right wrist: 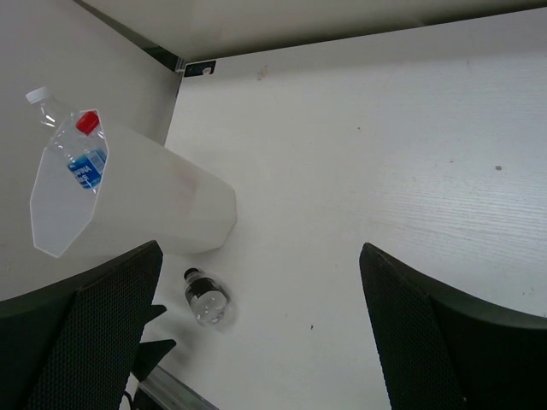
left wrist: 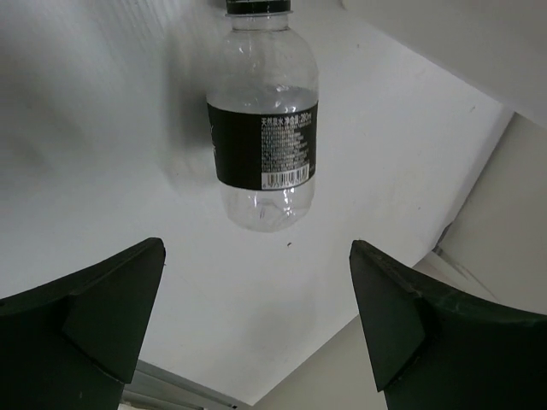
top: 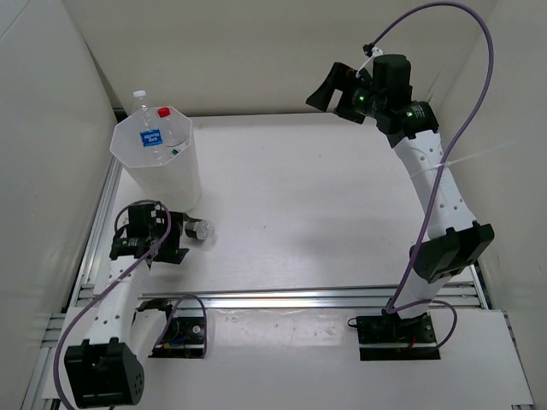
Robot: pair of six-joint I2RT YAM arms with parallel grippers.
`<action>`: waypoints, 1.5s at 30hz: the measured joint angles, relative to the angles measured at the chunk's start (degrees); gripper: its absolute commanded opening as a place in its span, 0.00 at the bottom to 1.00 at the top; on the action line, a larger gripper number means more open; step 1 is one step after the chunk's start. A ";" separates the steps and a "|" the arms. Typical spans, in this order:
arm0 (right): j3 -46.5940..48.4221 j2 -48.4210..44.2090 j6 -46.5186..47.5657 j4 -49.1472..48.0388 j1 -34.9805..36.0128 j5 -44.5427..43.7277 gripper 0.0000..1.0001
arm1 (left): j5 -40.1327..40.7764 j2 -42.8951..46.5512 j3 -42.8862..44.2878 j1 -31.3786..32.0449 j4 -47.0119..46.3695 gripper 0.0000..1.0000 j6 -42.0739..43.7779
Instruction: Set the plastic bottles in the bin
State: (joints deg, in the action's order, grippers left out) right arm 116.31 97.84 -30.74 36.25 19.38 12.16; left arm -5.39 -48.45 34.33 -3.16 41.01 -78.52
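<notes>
The white bin (top: pixel 171 175) stands at the far left and also shows in the right wrist view (right wrist: pixel 137 205). A bottle with a red cap and blue label (top: pixel 155 135) lies inside it. A clear white-capped bottle (top: pixel 139 100) shows at the bin's far rim; I cannot tell whether it is inside or behind. The black-capped, dark-labelled bottle (top: pixel 199 229) lies on the table in front of the bin. My left gripper (top: pixel 181 239) is open and empty just left of it, with the bottle (left wrist: pixel 263 128) ahead of the jaws. My right gripper (top: pixel 329 90) is open, empty and raised at the far right.
White walls close the table on the left, the far side and the right. An aluminium rail (top: pixel 325 297) runs along the near edge. A purple cable (top: pixel 479 51) loops above the right arm. The left fingers (right wrist: pixel 152 346) show in the right wrist view.
</notes>
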 measured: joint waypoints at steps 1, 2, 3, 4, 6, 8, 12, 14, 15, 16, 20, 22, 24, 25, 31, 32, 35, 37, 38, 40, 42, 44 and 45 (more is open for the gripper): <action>0.02 -0.04 -0.07 -0.13 -0.22 0.20 1.00 | -0.11 -1.57 -0.02 -0.02 -0.87 1.00 -0.15; 0.00 -0.04 -0.11 -0.17 -0.44 0.33 1.00 | -0.24 -3.26 -0.02 -0.04 -2.05 1.00 -0.20; 0.00 -0.04 -0.15 -0.17 -0.66 0.44 1.00 | -0.35 -4.96 0.00 -0.07 -3.15 1.00 -0.17; -0.26 -0.04 -0.15 -0.31 -0.98 0.55 1.00 | -0.42 -6.62 0.00 -0.07 -4.09 1.00 -0.13; -0.72 -0.09 -0.33 -0.28 -1.42 0.90 1.00 | -0.46 -10.10 0.04 -0.07 -5.84 1.00 0.22; -1.03 -0.09 -0.37 -0.17 -1.73 1.09 1.00 | -0.72 -13.38 0.24 -0.07 -6.99 1.00 0.48; -1.09 -0.09 -0.37 -0.26 -2.32 1.33 1.00 | -1.38 -19.28 0.37 -0.11 -8.63 0.91 0.70; -1.09 -0.09 -0.37 -0.20 -2.54 1.49 1.00 | -1.29 -20.85 0.81 -0.11 -9.29 0.73 1.22; -1.09 -0.09 -0.37 -0.22 -2.64 1.53 1.00 | -1.09 -21.27 1.14 -0.11 -9.44 0.66 1.44; -1.09 -0.09 -0.37 -0.24 -2.75 1.57 1.00 | -1.05 -21.59 1.51 -0.11 -9.42 0.62 2.03; -1.09 -0.09 -0.37 -0.22 -3.30 1.57 1.00 | -1.55 -20.41 2.10 -0.11 -9.75 0.57 3.26; -1.09 -0.09 -0.35 -0.26 -3.39 1.57 1.00 | -2.03 -16.59 2.08 -0.11 -9.14 0.55 3.13; -1.09 -0.09 -0.35 -0.17 -3.41 1.53 1.00 | -2.14 -11.39 2.43 -0.11 -8.07 0.55 3.04; -1.09 -0.09 -0.35 -0.15 -3.43 1.53 1.00 | -2.10 -8.31 3.39 -0.11 -6.49 0.55 2.97; -1.40 -0.11 -0.35 -0.13 -3.50 1.53 1.00 | 2.47 -0.96 24.33 -0.11 3.80 0.55 6.03; -1.55 -0.11 -0.35 -0.13 -3.50 1.53 1.00 | 3.34 -1.66 29.24 -0.11 5.51 0.55 7.15; -1.75 -0.11 -0.35 -0.11 -3.50 1.57 1.00 | 6.12 -4.35 41.55 -0.11 6.16 0.55 10.67; -1.75 -0.11 -0.37 -0.13 -3.50 1.60 1.00 | 7.67 -7.06 48.13 -0.11 6.82 0.57 12.92; -1.75 -0.11 -0.37 -0.15 -3.50 1.70 1.00 | 8.46 -8.90 51.23 -0.11 6.91 0.57 13.92; -1.68 -0.09 -0.44 -0.09 -3.50 1.90 1.00 | 9.62 -12.92 56.19 -0.11 6.45 0.59 15.67; -1.03 0.13 -0.61 0.42 -3.50 2.19 1.00 | 10.40 -17.31 58.99 -0.11 5.68 0.59 16.94; 1.70 1.16 -0.68 1.64 -3.50 2.60 1.00 | 10.88 -22.03 59.91 -0.28 4.85 0.63 17.84; 3.21 1.77 -0.66 1.81 -3.50 2.75 1.00 | 10.86 -24.55 59.91 -0.52 4.83 0.65 18.16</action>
State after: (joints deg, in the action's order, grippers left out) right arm 119.52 99.61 -31.40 38.06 15.88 14.92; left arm 5.48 -72.99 94.24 -3.68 45.84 -60.36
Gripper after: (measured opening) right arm 0.998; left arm 0.630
